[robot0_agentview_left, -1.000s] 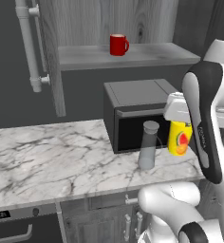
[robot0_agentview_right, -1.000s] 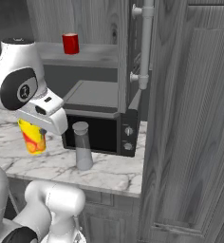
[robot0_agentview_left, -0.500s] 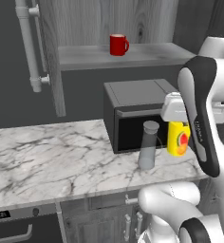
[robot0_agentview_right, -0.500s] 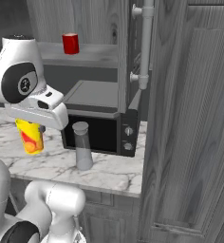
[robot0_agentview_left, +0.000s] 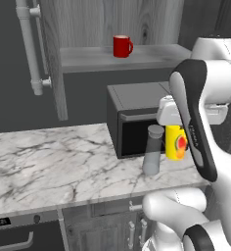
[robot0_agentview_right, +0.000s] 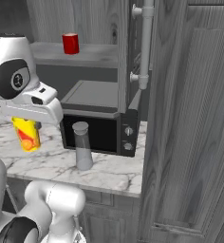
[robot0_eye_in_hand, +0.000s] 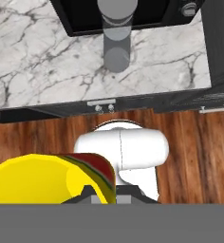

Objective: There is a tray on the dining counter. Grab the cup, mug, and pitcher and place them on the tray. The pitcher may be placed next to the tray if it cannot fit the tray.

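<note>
Marble worktop (robot0_agentview_left: pixel 49 162) runs under open cabinets, with a black microwave (robot0_agentview_right: pixel 102 118) at its right end. Just in front of the microwave stands the pitcher (robot0_agentview_left: pixel 153 149), upright and untouched. The claw (robot0_agentview_right: pixel 27 124) is clamped tight on the yellow cup (robot0_agentview_left: pixel 175 142), holding it upright in the air clear of the marble, probably so it can be carried off to the tray. On the far shelf (robot0_agentview_left: pixel 117 56) waits the red mug (robot0_agentview_left: pixel 121 46).
</note>
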Robot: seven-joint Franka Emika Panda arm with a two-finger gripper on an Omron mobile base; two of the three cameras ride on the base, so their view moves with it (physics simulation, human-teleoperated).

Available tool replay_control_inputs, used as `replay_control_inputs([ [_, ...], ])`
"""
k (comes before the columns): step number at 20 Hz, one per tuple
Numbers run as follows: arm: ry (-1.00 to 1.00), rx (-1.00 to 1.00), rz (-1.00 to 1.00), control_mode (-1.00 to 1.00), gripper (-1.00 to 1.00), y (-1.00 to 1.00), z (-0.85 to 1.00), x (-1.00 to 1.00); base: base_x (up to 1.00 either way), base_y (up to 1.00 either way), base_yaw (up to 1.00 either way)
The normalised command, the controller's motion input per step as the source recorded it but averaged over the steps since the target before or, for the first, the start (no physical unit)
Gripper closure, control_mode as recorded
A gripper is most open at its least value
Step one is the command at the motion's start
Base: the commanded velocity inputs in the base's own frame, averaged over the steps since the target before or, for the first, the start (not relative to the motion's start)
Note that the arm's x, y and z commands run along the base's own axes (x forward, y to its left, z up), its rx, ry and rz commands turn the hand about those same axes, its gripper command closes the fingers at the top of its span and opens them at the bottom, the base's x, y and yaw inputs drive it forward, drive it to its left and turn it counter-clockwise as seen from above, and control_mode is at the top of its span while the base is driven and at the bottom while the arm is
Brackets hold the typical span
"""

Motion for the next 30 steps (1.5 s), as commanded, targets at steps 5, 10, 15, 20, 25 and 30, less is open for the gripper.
replay_control_inputs([
  [5,0.00,0.00,0.01,1.00,1.00,0.00,0.00,0.03,0.00,0.00,0.02],
  [10,0.00,0.00,0.00,1.00,1.00,0.00,0.00,0.00,-0.62,-0.01,0.14],
  [15,0.00,0.00,0.00,1.00,1.00,0.00,0.00,0.00,-1.00,-0.01,0.28],
  [20,0.00,0.00,0.00,1.00,1.00,0.00,0.00,0.00,-0.86,0.08,0.61],
  [25,0.00,0.00,0.00,1.00,1.00,0.00,0.00,0.00,-0.50,0.17,0.86],
  [30,0.00,0.00,0.00,1.00,1.00,0.00,0.00,0.00,0.22,0.00,0.91],
])
